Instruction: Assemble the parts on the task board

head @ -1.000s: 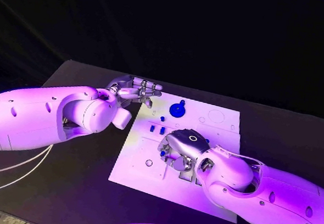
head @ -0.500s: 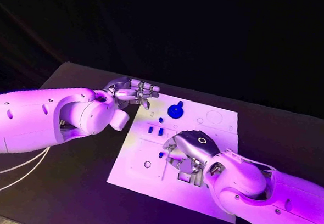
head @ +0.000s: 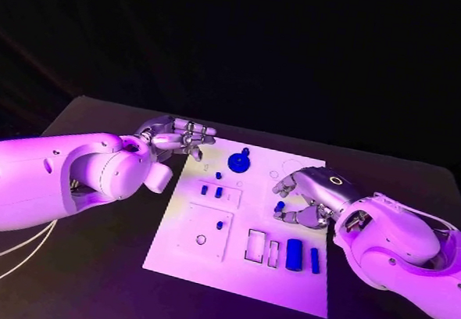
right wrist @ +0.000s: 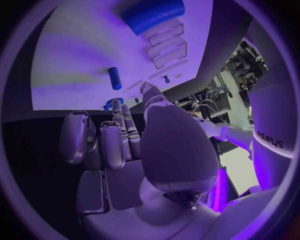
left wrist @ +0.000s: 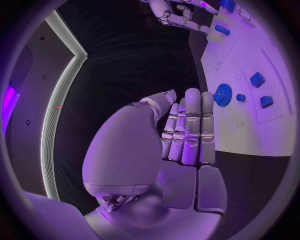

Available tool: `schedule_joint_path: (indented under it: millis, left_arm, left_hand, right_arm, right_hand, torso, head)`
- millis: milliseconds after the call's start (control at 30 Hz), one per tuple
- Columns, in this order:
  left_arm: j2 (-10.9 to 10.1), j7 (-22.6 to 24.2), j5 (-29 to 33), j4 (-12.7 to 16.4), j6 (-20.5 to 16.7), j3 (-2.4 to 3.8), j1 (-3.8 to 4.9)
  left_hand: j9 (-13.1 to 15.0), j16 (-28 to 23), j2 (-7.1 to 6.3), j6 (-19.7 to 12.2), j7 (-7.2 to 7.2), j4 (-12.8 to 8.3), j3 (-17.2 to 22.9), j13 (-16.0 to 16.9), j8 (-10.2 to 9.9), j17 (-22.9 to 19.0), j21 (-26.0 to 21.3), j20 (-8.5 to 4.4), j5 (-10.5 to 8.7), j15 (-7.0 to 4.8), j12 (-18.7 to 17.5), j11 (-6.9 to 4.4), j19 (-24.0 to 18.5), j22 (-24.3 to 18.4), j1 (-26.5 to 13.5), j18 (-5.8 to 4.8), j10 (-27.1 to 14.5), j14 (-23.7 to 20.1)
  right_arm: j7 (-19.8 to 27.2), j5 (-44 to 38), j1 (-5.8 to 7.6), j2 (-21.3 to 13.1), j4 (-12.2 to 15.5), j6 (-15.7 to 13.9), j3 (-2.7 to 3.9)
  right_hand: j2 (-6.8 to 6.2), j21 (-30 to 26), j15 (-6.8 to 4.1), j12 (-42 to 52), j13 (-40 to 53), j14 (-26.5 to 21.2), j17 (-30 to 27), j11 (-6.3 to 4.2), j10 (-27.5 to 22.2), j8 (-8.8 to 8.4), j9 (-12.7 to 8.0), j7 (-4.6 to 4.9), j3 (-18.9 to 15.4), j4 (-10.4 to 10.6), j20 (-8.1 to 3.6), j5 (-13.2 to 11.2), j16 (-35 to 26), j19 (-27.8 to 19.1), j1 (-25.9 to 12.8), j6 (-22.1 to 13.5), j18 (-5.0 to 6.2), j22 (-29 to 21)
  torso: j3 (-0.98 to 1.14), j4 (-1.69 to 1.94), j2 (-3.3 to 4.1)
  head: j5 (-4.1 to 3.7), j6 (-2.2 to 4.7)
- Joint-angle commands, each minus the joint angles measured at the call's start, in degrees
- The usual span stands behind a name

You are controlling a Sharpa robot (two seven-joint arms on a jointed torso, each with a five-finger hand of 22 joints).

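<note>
The right robot hand (head: 315, 195) half-hides the small blue part (head: 279, 206) it is about to pinch; the left robot hand (head: 177, 135) is curled on nothing.

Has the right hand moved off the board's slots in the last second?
Yes. The right hand has shifted from over the rectangular slots toward the task board's right edge, farther from the robot, uncovering two blue bars.

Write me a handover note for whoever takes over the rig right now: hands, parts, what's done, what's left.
Left hand: holds nothing, at the task board's far left corner.
Right hand: over the board's right side, a small blue part at its fingertips; not yet gripped.
Seated: blue gear at the far edge, two blue blocks in near-right slots.
Left: empty slots beside them.
</note>
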Motion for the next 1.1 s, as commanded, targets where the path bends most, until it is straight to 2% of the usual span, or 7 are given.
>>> schedule_joint_path:
  millis: [33,300,533,900,1100]
  left_arm:
    - [0.13,0.25,0.07,0.12,1.27,0.0,0.06]
    - [0.21,0.3,0.07,0.05,1.53,-0.05,0.06]
    - [0.14,0.27,0.07,0.06,1.48,-0.06,0.06]
    - [0.11,0.17,0.07,0.11,1.48,-0.07,0.06]
    - [0.09,0.13,0.07,0.09,1.43,-0.07,0.06]
  left_hand:
    - [-0.08,-0.34,0.57,-0.36,-0.08,-0.03,-0.4,-0.03,-0.22,-0.07,-0.36,0.03,-0.01,0.11,0.41,0.01,-0.18,-0.1,-0.03,0.27,-0.44,-0.15]
    - [-0.1,-0.34,0.55,-0.4,-0.07,0.0,-0.48,-0.03,-0.21,-0.09,-0.4,0.05,-0.01,0.13,0.47,0.03,-0.18,-0.12,-0.1,0.27,-0.51,-0.15]
    - [-0.1,-0.34,0.55,-0.4,-0.07,0.0,-0.48,-0.03,-0.21,-0.09,-0.4,0.05,-0.01,0.13,0.47,0.03,-0.18,-0.12,-0.1,0.27,-0.51,-0.15]
    - [-0.1,-0.34,0.55,-0.4,-0.07,0.0,-0.48,-0.03,-0.21,-0.09,-0.4,0.05,-0.01,0.13,0.47,0.03,-0.18,-0.12,-0.1,0.27,-0.51,-0.15]
    - [-0.12,-0.35,0.59,-0.44,-0.07,0.0,-0.53,-0.02,-0.18,-0.12,-0.44,0.06,0.0,0.14,0.54,0.03,-0.18,-0.14,-0.12,0.27,-0.58,-0.15]
  right_arm:
    - [-0.16,0.35,0.12,-0.26,-0.31,3.03,-0.09]
    - [-0.63,-0.7,0.09,0.14,-1.47,5.24,-0.48]
    - [-0.83,-1.23,-0.11,0.93,-2.05,5.21,-0.62]
    - [-0.58,-1.25,-0.32,2.48,-3.27,5.17,-0.68]
    - [-0.5,-1.15,-0.5,3.12,-4.02,5.28,-0.71]
  right_hand:
    - [0.25,0.02,-0.05,0.43,0.04,2.04,-0.12,-0.05,-0.63,0.16,-0.07,-0.64,-0.76,0.21,-0.1,-0.59,-0.02,0.2,0.76,0.04,0.21,7.57]
    - [1.2,-0.25,-0.04,1.08,0.03,1.98,-0.41,-0.03,-1.0,0.42,0.05,-1.04,-1.11,0.41,-0.09,-0.14,-0.14,0.2,2.36,0.71,0.24,7.54]
    - [3.33,0.91,-0.47,2.86,0.19,2.0,-0.51,-0.58,0.75,0.56,0.14,-0.94,0.31,0.4,-0.39,-1.92,-0.11,0.95,4.54,1.75,-0.01,8.11]
    - [4.57,2.33,-0.97,3.47,-0.04,2.17,-0.05,-1.19,2.68,0.63,0.2,-0.61,2.21,0.87,-0.84,-2.99,0.23,1.71,5.63,2.81,-0.3,8.78]
    - [5.0,3.45,-1.53,3.37,-0.37,2.34,0.5,-1.63,4.11,0.59,0.22,-0.37,4.3,1.39,-1.27,-4.76,0.62,2.26,6.54,3.53,-0.52,9.32]
  torso:
    - [0.02,0.01,-0.04]
    - [-0.09,0.08,0.03]
    - [-0.09,0.07,0.03]
    - [-0.07,0.01,0.01]
    - [-0.06,0.01,0.0]
  head:
    - [-0.44,0.0]
    - [-0.33,-0.24]
    - [-0.22,-0.27]
    - [-0.25,-0.31]
    - [-0.23,-0.36]
